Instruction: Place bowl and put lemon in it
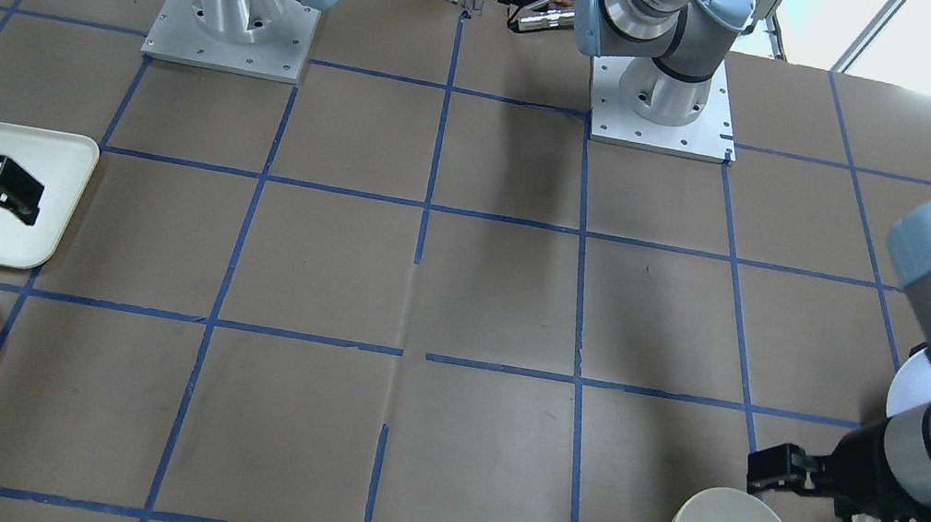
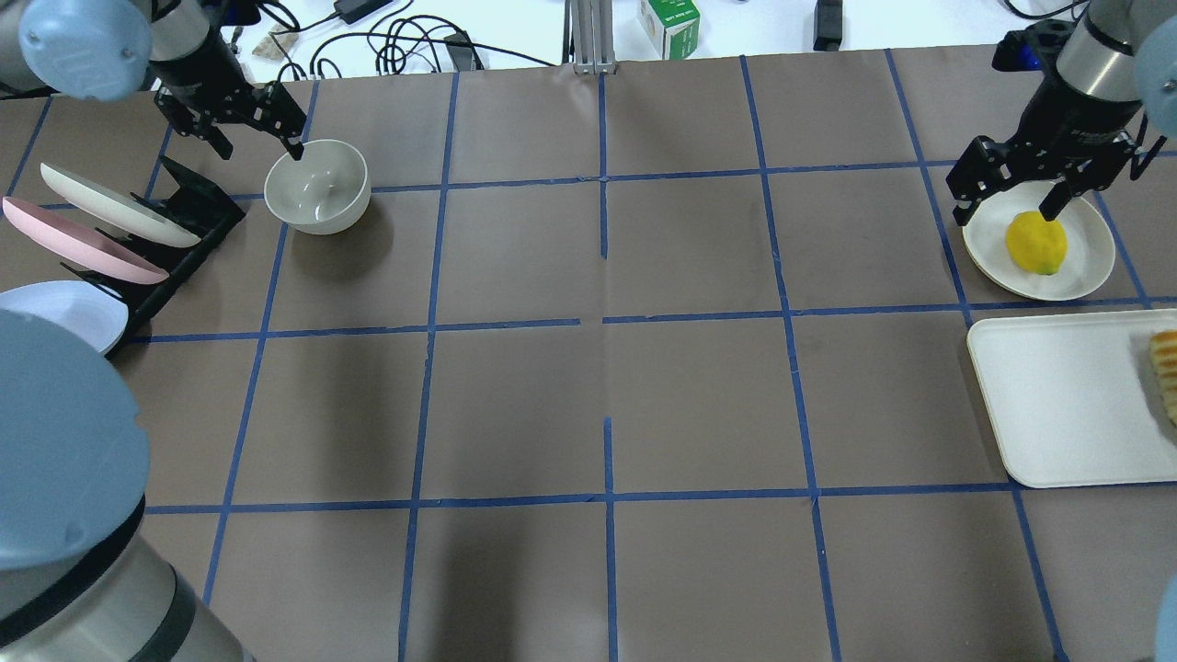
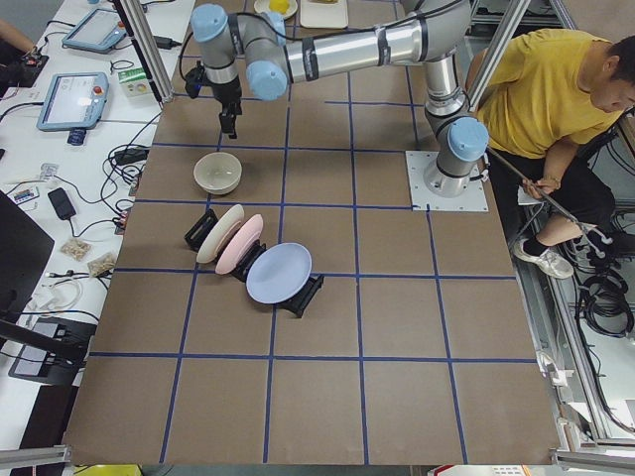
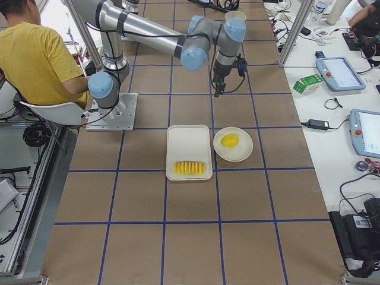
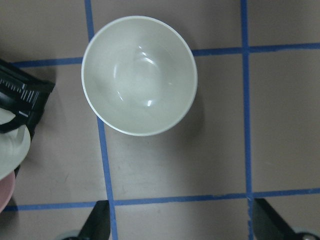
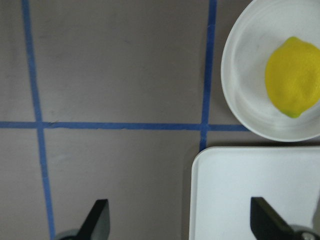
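The table (image 2: 607, 405) is brown and is divided in squares by blue tape. At one end of it lies a white tray (image 2: 1067, 395) with some sliced yellow food (image 2: 1166, 368) on its edge. Well apart from the tray, at the other end of the table, a black rack (image 2: 198, 207) holds a cream, a pink and a blue plate.

Just beside the tray, on its side away from the robot, lies a flat white plate (image 2: 1085, 267). The bowl (image 2: 317, 187) stands upright and empty on the table, far from the tray and just beside the rack.

The left gripper (image 2: 258, 147) hangs beside the bowl, its fingers wide apart, with nothing between them. The right gripper (image 2: 1005, 211) hangs near the tray, at the edge of the flat plate; it is also spread wide and empty.

The lemon (image 2: 1036, 243) lies on the flat plate, near the tray.
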`<state>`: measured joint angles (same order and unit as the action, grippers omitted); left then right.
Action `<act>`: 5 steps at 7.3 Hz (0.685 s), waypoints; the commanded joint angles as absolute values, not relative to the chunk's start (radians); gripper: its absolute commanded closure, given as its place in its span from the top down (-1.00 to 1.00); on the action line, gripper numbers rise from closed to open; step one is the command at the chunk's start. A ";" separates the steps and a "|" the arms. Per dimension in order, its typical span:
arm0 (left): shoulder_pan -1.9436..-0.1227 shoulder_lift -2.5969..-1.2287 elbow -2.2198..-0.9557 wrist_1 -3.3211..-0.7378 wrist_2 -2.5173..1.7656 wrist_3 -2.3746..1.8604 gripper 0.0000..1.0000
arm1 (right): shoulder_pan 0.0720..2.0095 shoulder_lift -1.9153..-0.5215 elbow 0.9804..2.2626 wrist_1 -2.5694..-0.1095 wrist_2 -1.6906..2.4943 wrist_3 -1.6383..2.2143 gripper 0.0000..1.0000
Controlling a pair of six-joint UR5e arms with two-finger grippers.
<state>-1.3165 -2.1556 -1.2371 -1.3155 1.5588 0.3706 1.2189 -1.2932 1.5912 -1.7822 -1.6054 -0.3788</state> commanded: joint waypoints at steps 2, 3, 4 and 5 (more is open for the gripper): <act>-1.269 -2.316 -1.224 -1.163 1.548 0.433 1.00 | 1.169 -1.125 1.589 -2.086 -1.689 -0.564 1.00; -1.267 -2.345 -1.233 -1.148 1.545 0.423 1.00 | 1.169 -1.076 1.589 -2.158 -1.695 -0.568 1.00; -1.264 -2.356 -1.238 -1.143 1.507 0.411 0.95 | 1.169 -1.043 1.583 -2.208 -1.718 -0.595 1.00; -1.264 -2.353 -1.235 -1.149 1.503 0.405 -0.28 | 1.151 -1.020 1.582 -2.215 -1.720 -0.598 1.00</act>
